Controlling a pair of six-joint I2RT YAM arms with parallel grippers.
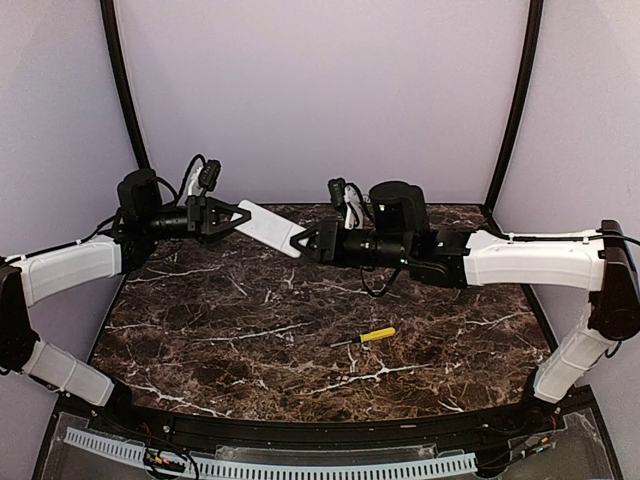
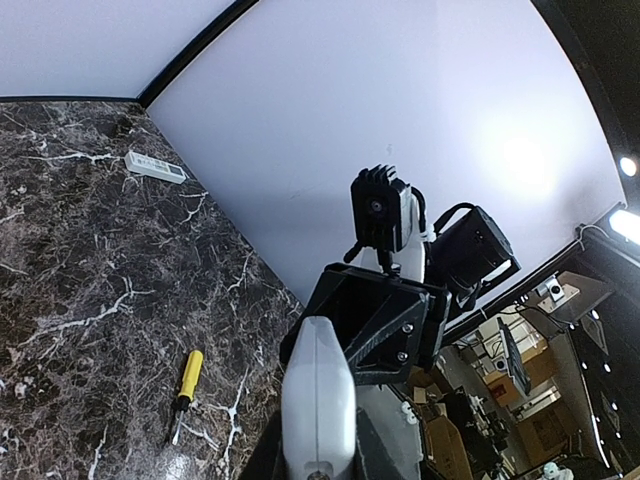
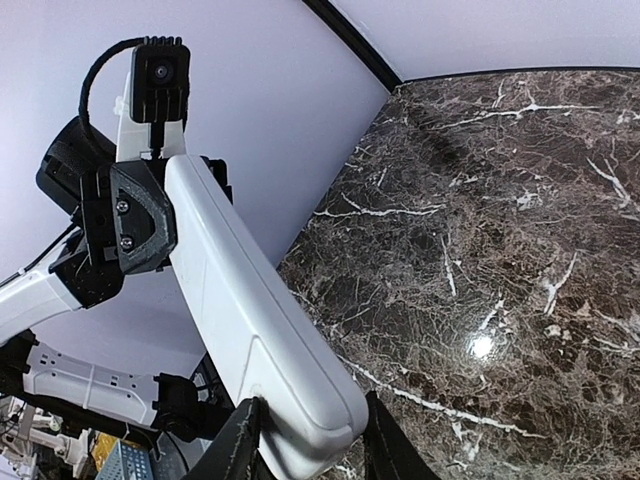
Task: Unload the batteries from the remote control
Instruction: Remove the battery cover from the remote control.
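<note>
Two grippers and one remote control make up the top view. The left gripper (image 1: 238, 217) and the right gripper (image 1: 306, 240) each clamp one end of the white remote control (image 1: 270, 228), so you have it bridged between them, lifted off the dark marble worktop (image 1: 230, 330) toward its back. Both sets of jaws are closed narrow on the remote's ends. One yellow-handled screwdriver (image 1: 372, 335) lies alone on the worktop, well apart from the remote and nearer to you, right of centre.

One remote fills the lower middle of the left wrist view, running away from the lens to the right gripper, whose black jaws grip its far end. You also see one screwdriver lying on the marble to the left of the remote, and one small white box-like thing with grey markings lying near the worktop's edge by the wall, well apart from the screwdriver.

One remote again in the right wrist view, running up and left from the right gripper's two fingers (image 3: 238, 448), which pinch its near end. The left gripper holds the far end.

You cannot tell from any view whether batteries sit inside the remote.
</note>
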